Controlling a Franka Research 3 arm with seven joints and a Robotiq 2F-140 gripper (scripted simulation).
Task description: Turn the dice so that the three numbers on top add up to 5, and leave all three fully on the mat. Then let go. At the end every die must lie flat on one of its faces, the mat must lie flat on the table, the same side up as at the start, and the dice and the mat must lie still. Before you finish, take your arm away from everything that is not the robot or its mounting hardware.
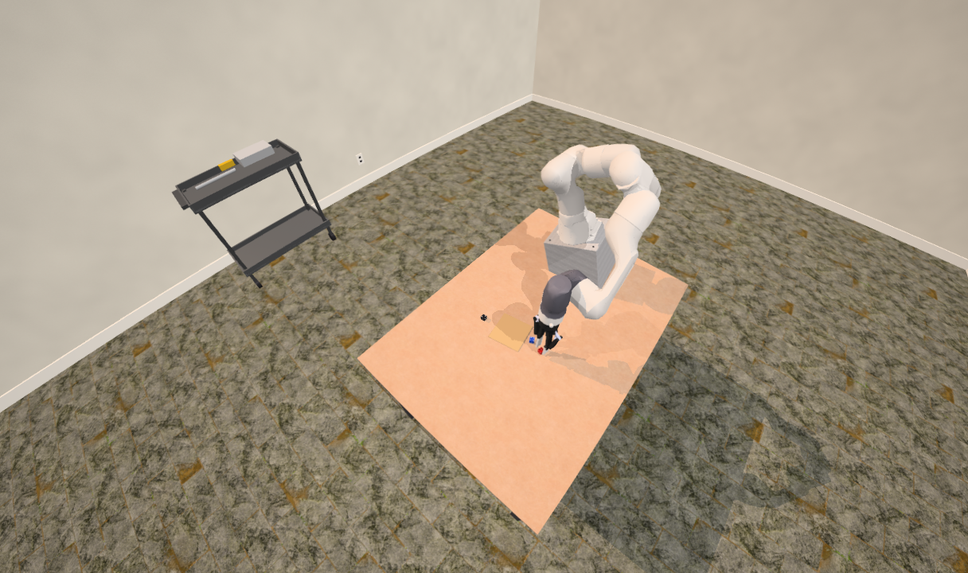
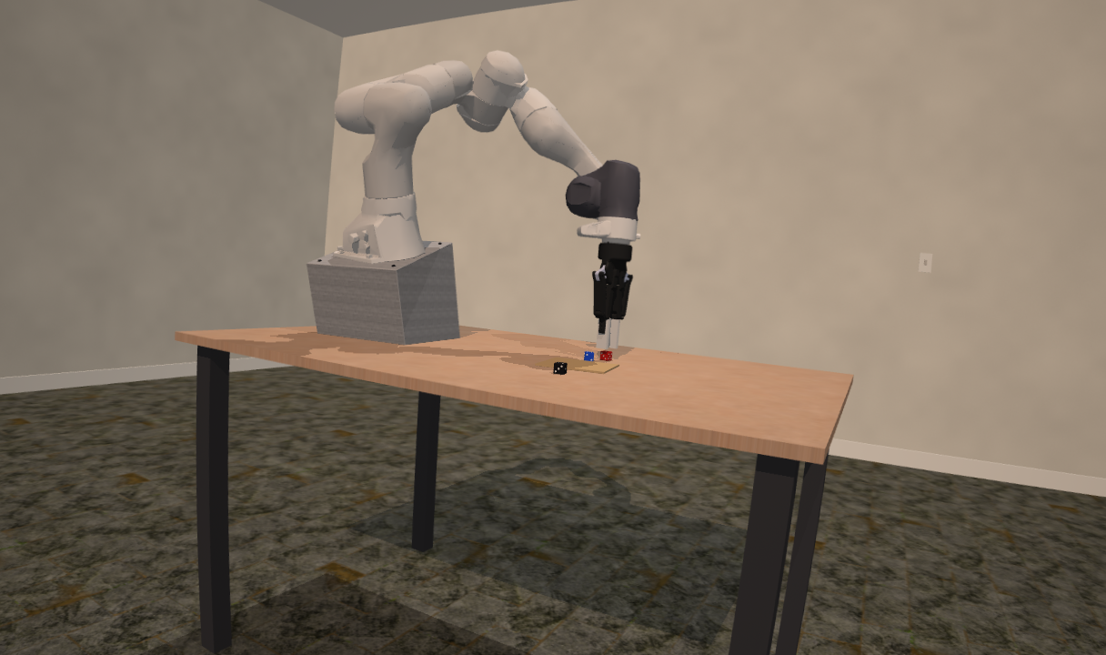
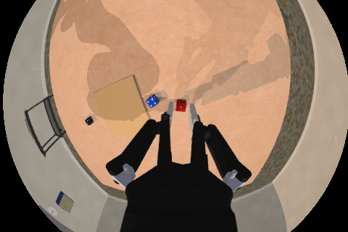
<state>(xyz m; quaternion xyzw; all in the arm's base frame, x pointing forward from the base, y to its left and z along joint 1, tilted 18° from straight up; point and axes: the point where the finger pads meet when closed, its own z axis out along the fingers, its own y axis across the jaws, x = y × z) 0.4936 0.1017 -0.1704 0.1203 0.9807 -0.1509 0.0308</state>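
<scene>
A small tan mat (image 3: 121, 104) lies flat on the table. The blue die (image 3: 153, 101) sits just off the mat's right edge. The red die (image 3: 180, 106) rests on the bare table a little further right. The black die (image 3: 89, 121) lies on the bare table to the mat's left. My gripper (image 3: 181, 109) points straight down over the red die, its fingers a little wider apart than the die. In the side view the fingertips (image 2: 608, 337) hang just above the red die (image 2: 605, 355), which sits level with the blue die (image 2: 588, 356). The blue die's top face shows several white pips.
The arm's grey base block (image 1: 579, 259) stands at the table's back. A dark cart (image 1: 255, 206) stands on the floor far to the left, off the table. The table's edges are far from the dice.
</scene>
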